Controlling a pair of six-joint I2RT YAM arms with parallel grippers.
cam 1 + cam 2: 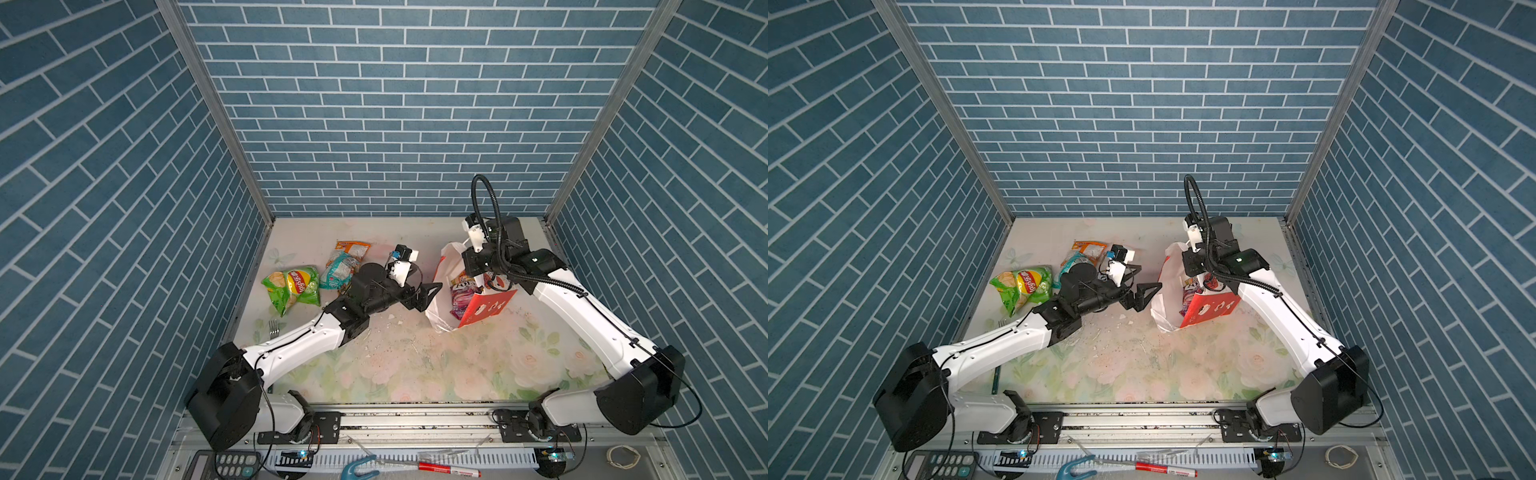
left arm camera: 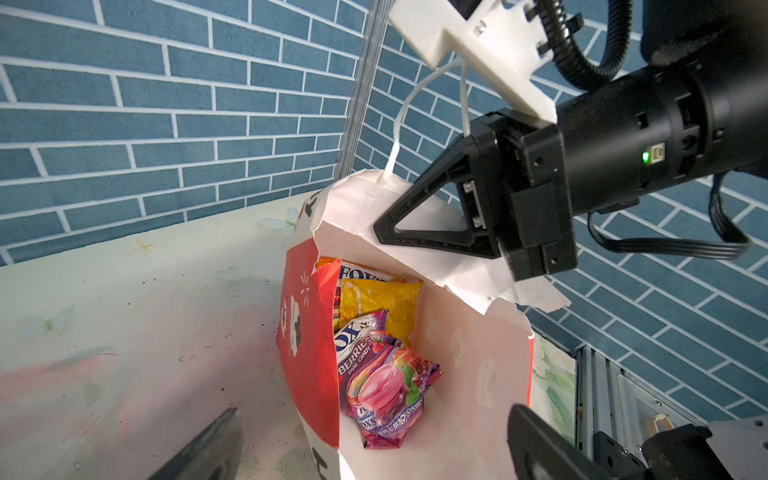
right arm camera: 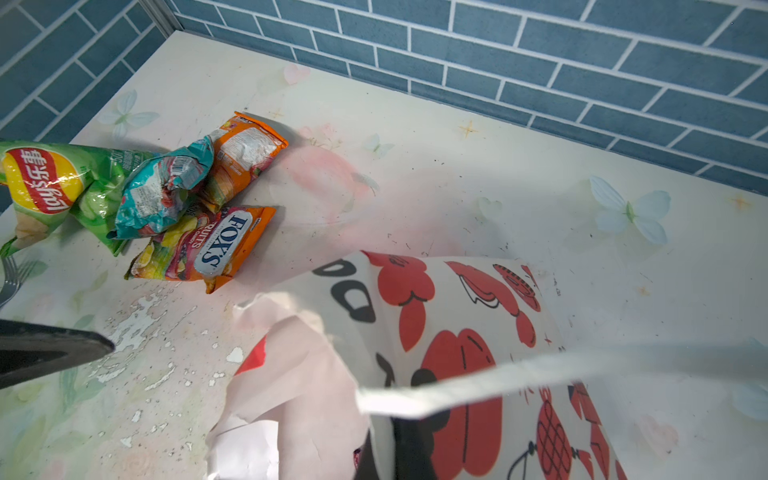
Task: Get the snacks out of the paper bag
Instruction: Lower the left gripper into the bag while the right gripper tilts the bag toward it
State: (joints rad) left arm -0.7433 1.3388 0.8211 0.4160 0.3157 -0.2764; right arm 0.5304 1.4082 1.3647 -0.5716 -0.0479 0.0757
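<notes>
Standing just beside the left hand (image 1: 430, 297) (spread): paper bag (image 1: 488, 305).

left arm (image 1: 291, 347) and right arm (image 1: 582, 316): white shells, black joint housings | bases: big black motor drums (image 1: 226, 399) | right arm: black ribbed hose (image 2: 588, 79), thin black wire (image 1: 611, 320) | wrist: white printed bracket (image 2: 469, 41), green light (image 2: 645, 156) lit | fingers (image 2: 440, 244): black hollow triangles

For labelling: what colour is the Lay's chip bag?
Lay's chip bag: green, clearest in a top view.

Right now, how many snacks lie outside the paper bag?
4, clustered left on the table: green Lay's bag, teal packet, orange-white packet, orange FOX'S bag; more may hide underneath.
</notes>
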